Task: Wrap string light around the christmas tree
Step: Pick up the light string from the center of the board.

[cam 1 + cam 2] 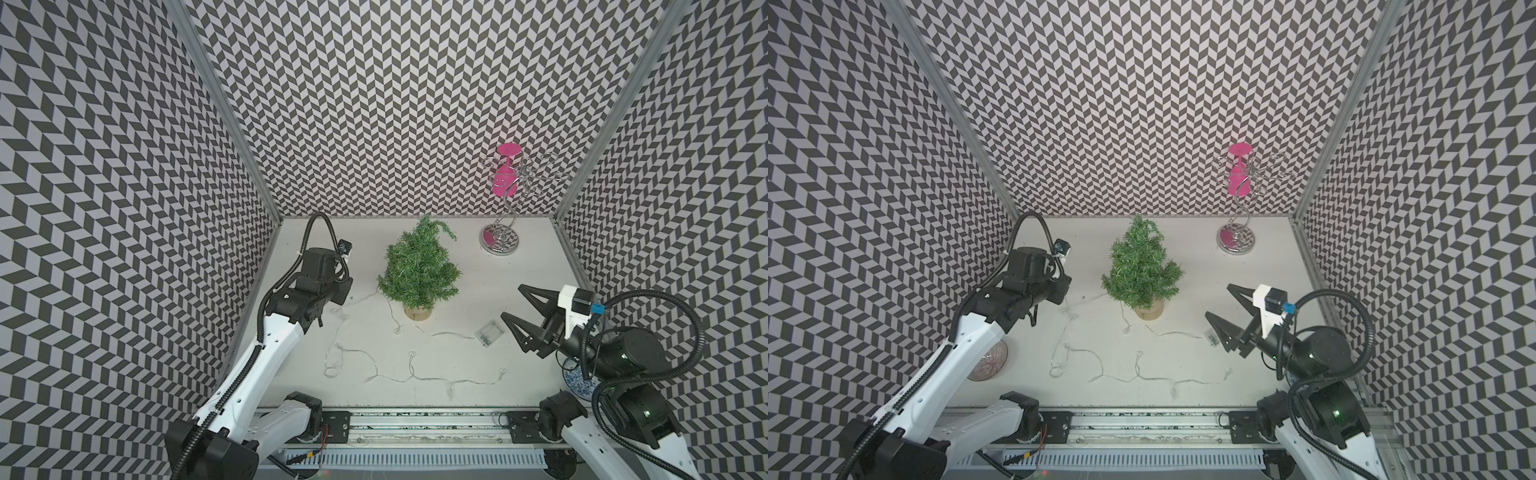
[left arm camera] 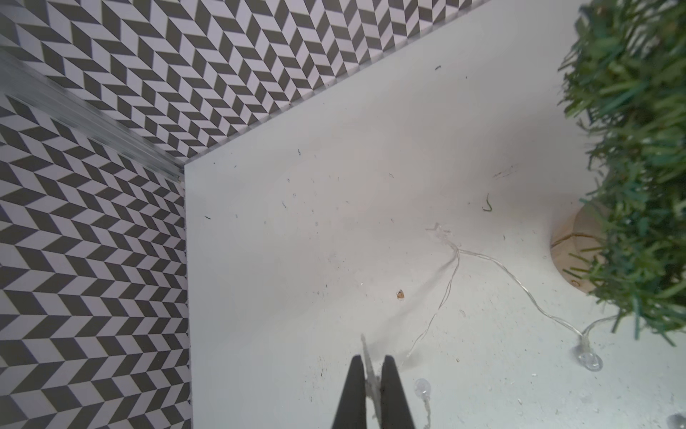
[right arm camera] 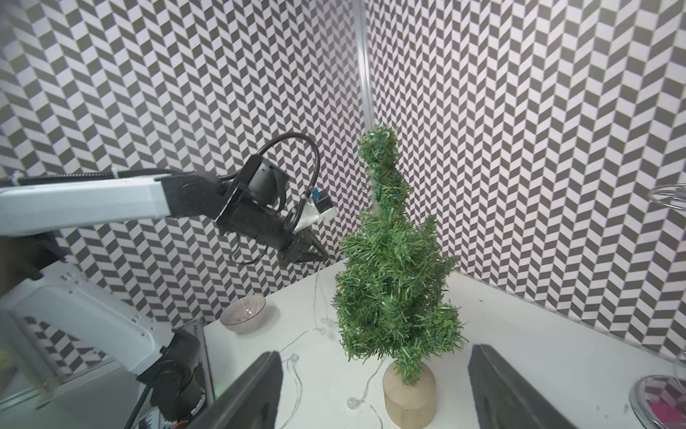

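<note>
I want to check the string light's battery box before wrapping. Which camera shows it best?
A top view: there the battery box lies in full sight, just beside the right gripper. In a top view a finger of that gripper covers most of the box. Neither wrist view shows it.

- Christmas tree (image 1: 417, 270): bushy green, upright in tan base (image 1: 419, 313), tip bent.
- String light (image 1: 412, 354): pale wire, clear bulbs, sprawled loose on table (image 1: 457, 291) before tree, unwrapped.
</note>
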